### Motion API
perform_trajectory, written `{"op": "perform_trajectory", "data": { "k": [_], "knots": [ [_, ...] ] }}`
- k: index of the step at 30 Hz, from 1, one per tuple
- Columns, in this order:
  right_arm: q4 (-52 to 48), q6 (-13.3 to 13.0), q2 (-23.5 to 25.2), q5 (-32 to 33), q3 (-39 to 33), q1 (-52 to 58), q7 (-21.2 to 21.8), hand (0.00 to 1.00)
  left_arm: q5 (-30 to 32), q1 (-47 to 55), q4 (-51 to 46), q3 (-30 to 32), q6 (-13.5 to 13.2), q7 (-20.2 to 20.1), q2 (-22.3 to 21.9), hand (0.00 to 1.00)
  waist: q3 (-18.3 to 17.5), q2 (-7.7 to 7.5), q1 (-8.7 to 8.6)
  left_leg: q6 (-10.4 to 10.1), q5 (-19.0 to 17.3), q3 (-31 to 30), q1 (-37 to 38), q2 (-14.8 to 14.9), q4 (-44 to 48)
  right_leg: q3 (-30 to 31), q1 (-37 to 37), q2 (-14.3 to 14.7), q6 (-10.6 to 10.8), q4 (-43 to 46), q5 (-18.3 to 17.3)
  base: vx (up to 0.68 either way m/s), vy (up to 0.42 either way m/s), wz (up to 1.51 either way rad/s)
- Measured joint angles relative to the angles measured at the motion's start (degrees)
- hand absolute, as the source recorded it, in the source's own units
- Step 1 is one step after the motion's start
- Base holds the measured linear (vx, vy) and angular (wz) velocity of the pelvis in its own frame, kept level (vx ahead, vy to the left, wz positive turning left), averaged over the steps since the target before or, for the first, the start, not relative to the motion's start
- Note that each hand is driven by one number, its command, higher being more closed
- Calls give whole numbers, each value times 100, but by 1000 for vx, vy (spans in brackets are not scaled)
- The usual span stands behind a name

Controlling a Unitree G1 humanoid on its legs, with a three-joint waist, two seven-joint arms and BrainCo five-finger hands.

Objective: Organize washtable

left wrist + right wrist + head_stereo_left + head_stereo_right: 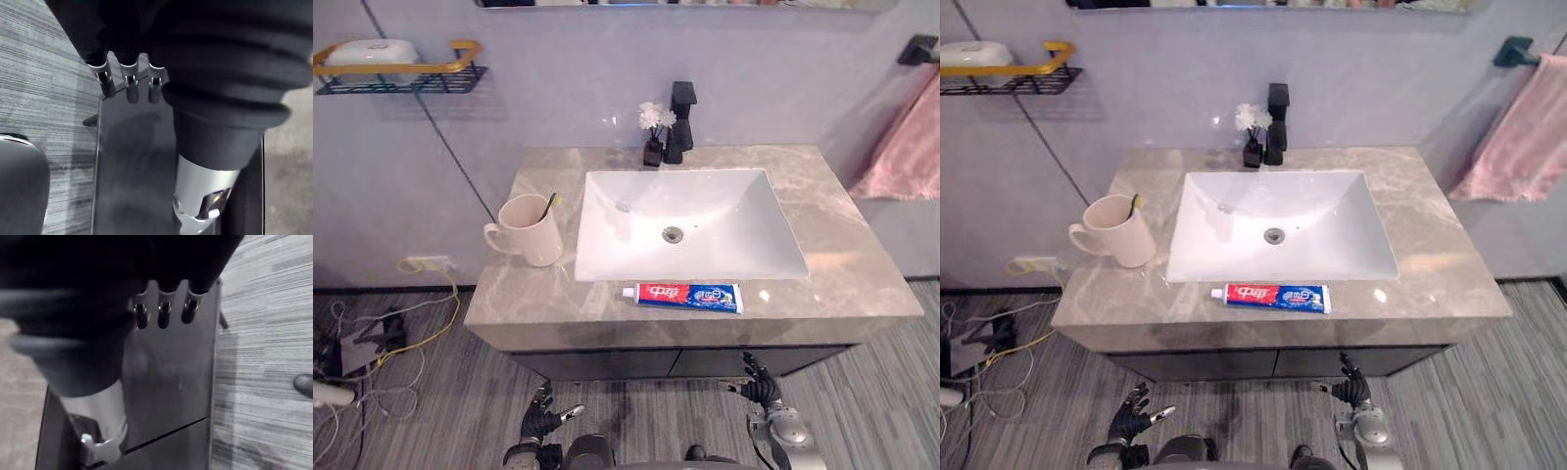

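Both hands are low, below the worktop's front edge, facing the dark cabinet front. Left hand: fingers relaxed, nothing held. Right hand: same, loose and empty.

Toothpaste tube lies flat on the worktop's front strip, just in front of the sink. Mug stands upright left of the sink with a toothbrush in it. Black faucet is behind the basin, with a small flower vase just beside it. Pink towel hangs at right, wall shelf upper left.
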Motion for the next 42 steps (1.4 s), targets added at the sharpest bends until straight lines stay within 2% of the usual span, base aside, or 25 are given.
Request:
{"op": "perform_trajectory", "data": {
  "k": [5, 12, 13, 21, 27, 33, 39, 42],
  "knots": [
    [434, 7, -21, -17, -4, -81, -3, 0, 3, -96, 213, -3, 2, 1, 4, 0, -56, 57, -3, 2, 7, -37, 99, -63, -104, -17, 94, 13, 3, -98, -3, 77, 9, 1],
    [890, 13, -87, -81, -132, -140, -20, 0, 4, -103, 461, 0, 5, 6, 23, 0, -96, 49, -14, -14, 158, -130, 243, -101, -383, -91, 131, 15, 0, -127, -3, 2, -14, 4],
    [1298, 130, -203, -237, -178, -356, -129, 0, 6, -97, 751, 61, 9, 14, 128, 0, -243, -45, -158, -6, 648, -202, 492, -223, -1215, -129, 68, -11, -12, -250, 67, 0, 0, 0],
    [1464, 129, -200, -215, -257, -369, -137, 0, 6, -103, 756, 60, 9, 18, 128, 0, -243, -45, -151, -4, 681, -241, 479, -229, -1258, -173, 61, -14, -12, -253, 67, 0, 0, 2],
    [1534, 135, -187, 227, -526, -352, -241, 0, -3, -236, 990, 56, 28, 133, 128, 0, -241, -44, -148, -17, 813, -386, 420, -237, -1408, -371, 46, -16, 17, -298, 88, -10, -10, 14],
    [1684, 134, -200, 389, -681, -410, -356, 0, -12, -317, 988, 87, 35, 259, 137, 0, -232, -36, -119, -15, 845, -480, 440, -258, -1448, -497, 147, -27, 55, -396, 137, -20, -7, 9],
    [1681, 132, -329, 394, -915, -455, -357, 0, -60, -321, 573, 805, 36, 295, 332, 0, -193, -16, -99, 10, 909, -697, 401, -286, -1447, -818, 274, -78, 66, -426, 138, -29, -7, 22],
    [1617, 131, -463, 395, -924, -475, -345, 0, -77, -333, -100, 1403, 34, 378, 654, 0, -165, 10, 27, 6, 948, -814, 370, -293, -1446, -979, 332, -84, 76, -431, 133, -38, -12, 26]
  ]
}}
